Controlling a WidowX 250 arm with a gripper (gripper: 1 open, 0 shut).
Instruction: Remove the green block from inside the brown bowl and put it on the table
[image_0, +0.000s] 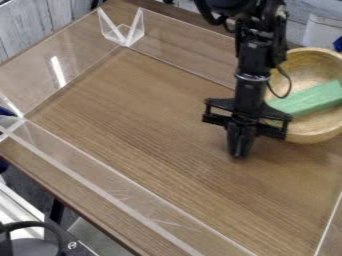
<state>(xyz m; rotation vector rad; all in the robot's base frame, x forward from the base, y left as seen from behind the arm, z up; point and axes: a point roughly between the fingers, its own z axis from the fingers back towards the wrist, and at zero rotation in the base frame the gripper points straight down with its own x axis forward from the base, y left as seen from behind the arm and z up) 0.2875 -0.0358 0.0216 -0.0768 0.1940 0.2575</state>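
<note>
The green block (306, 99) is lying inside the brown bowl (318, 72), tilted, one end leaning up toward the bowl's right side. It is a flat, oblong piece of solid mid-green. The bowl is a round, light-tan wooden one with a thick rim, and it is sitting on the table (140, 120) at about three o'clock in the view, running off the right edge, so its far right side is out of sight.

Just beside the bowl, on its nine o'clock side, the black gripper (241, 151) is pointing straight down, its fingertips close above the wood or touching it; which of the two is hard to tell. Its fingers are pressed together, closed, and no object is showing between them. The dark robot arm (254, 55) is rising from the gripper toward one o'clock and leaving the view at the top, with a thin black cable (286, 80) looping out on the bowl side.

The table is spreading brown wood grain across most of the view. Clear acrylic walls (100, 178) are running along its edges, catching a bright glint at ten o'clock. A clear angular piece (122, 29) is standing near eleven o'clock. Dark curved equipment (34, 235) is filling the corner between seven and eight o'clock.
</note>
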